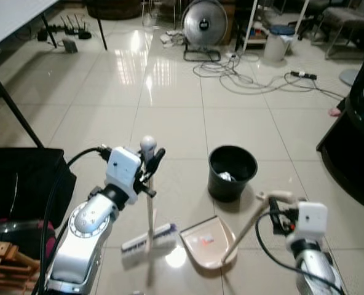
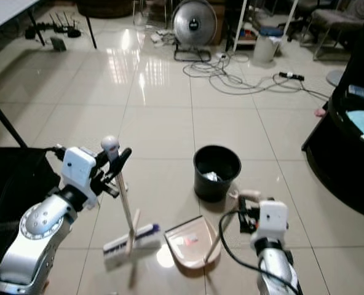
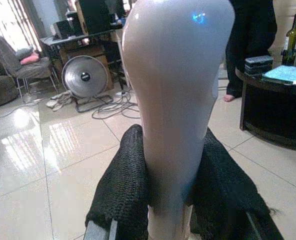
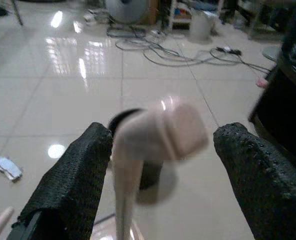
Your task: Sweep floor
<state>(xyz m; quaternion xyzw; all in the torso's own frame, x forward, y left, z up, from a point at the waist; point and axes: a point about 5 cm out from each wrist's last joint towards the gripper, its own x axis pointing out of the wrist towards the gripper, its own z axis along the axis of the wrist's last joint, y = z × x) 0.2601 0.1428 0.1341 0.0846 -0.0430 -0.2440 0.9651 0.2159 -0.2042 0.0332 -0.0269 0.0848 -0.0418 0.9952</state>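
Left tool (image 1: 150,161): both black fingers (image 3: 122,190) pressed tight on the rounded top of the broom handle (image 3: 175,100); no gap either side. One broom (image 1: 149,236), its head on the tiled floor (image 1: 170,104) directly below this tool, handle near upright.

Right tool (image 4: 160,165): fingers spread wide, the pale end of the dustpan handle (image 4: 160,131) between them. It lies close against one finger (image 4: 70,180) and nearly reaches the other; blurred, so actual contact cannot be told. One dustpan (image 1: 208,241), pan flat on the floor between the two tools, just beside the broom head, handle slanting up toward the right tool.

One black bin (image 1: 232,172), just beyond the dustpan, with something pale inside.

Open room: broad bare tile ahead of both tools. Edges: a dark bag (image 1: 22,184) close on the left tool's outer side; a dark round counter (image 1: 354,153) beyond the right tool's outer side; cables (image 1: 249,77) and one fan (image 1: 204,24) far ahead.

The right wrist view alone picks up one small crumpled scrap (image 4: 8,167) on the floor. The left wrist view alone shows a bottle (image 3: 291,42) on the counter; a person's bare foot (image 3: 230,97) is by it.
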